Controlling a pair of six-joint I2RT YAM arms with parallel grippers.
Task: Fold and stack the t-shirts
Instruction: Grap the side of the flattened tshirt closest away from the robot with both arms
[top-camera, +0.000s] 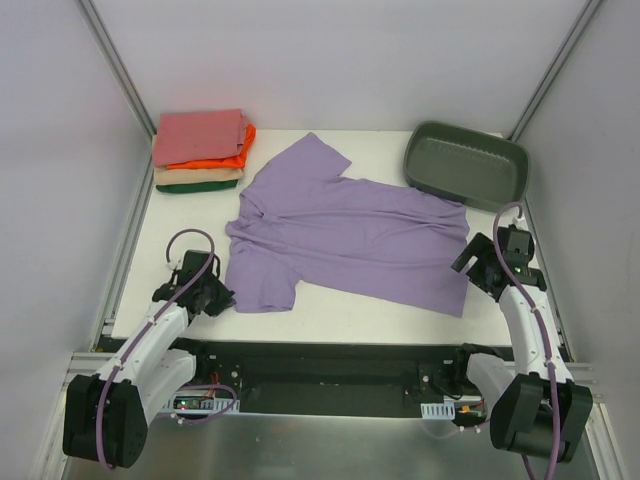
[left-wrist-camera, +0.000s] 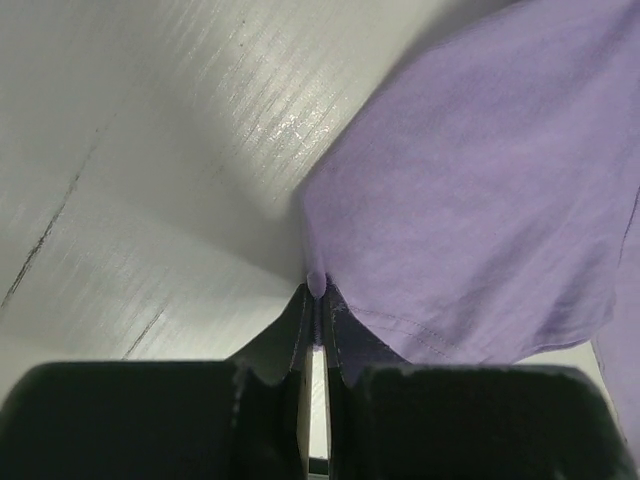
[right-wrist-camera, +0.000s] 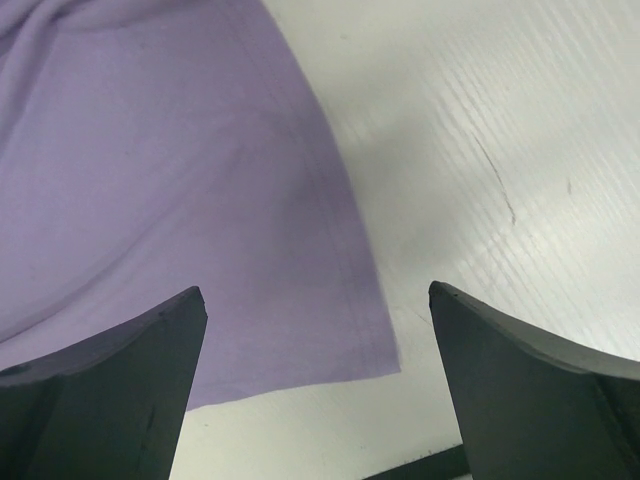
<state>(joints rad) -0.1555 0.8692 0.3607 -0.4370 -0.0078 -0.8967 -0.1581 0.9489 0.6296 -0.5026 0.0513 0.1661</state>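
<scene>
From my left gripper (left-wrist-camera: 317, 297) the purple shirt (left-wrist-camera: 480, 200) runs out of frame ahead and to the right, and its pinched hem vanishes between the fingers. Ahead-left of my right gripper (right-wrist-camera: 315, 292) the shirt is cropped too. Far ahead of the left gripper, the folded shirts (top-camera: 200, 150) show only edges below the top one.

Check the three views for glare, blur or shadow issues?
Top external: even light, sharp, only faint shadows around the lavender shirt. Left wrist: glare streak on the table; the left claw is dark and soft-edged where it pinches the shirt's edge. Right wrist: the open right claw is near-black and slightly blurred, while the shirt hem is in focus.
</scene>
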